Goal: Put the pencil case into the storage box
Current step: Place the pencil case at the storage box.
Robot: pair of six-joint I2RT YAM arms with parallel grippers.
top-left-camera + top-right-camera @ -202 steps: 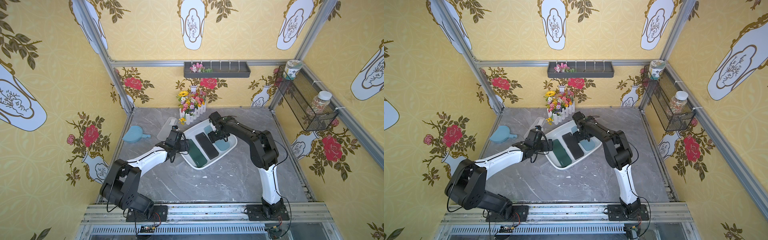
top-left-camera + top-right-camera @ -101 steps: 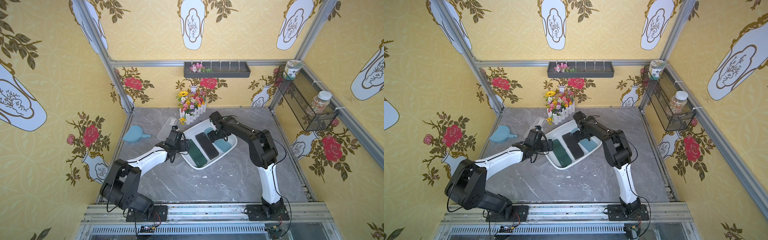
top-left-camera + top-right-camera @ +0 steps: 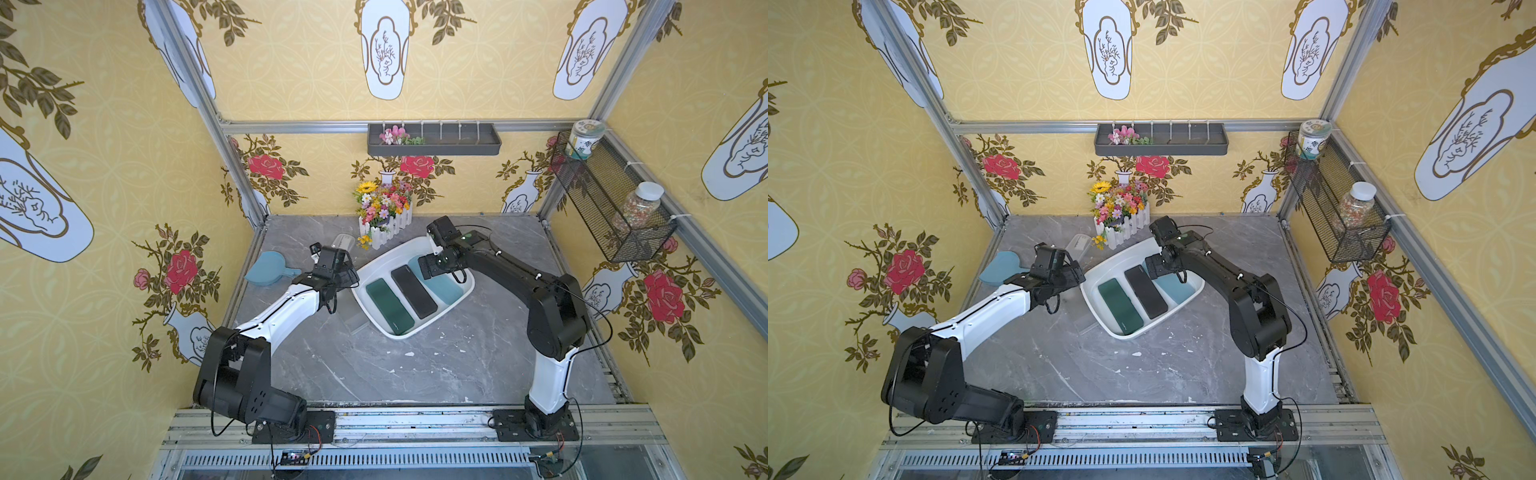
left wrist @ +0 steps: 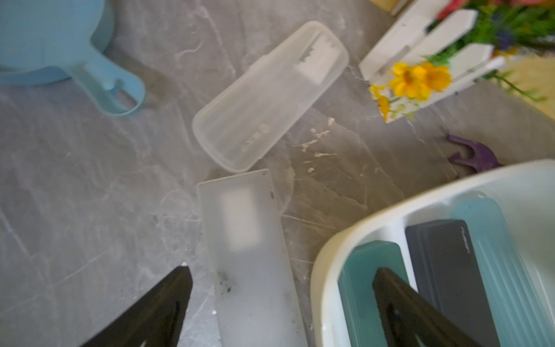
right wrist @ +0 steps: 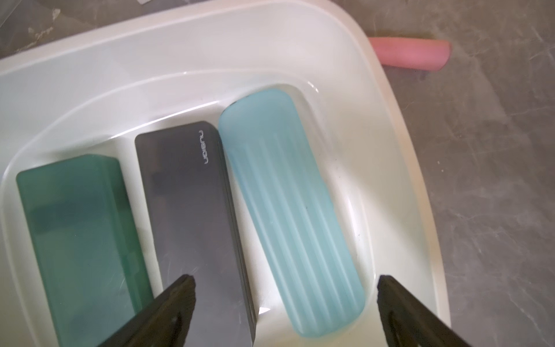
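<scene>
Inside the white storage box, the light-blue ribbed pencil case lies flat against a dark grey case, below and between the wide-spread jaws of the right gripper, ungripped. The left gripper, equally wide, hangs over a frosted clear case on the table beside the box.

The only legible text is the brand "nusign", in small pale letters near one end of the dark grey pencil case. The label on the jar is too small to read.
</scene>
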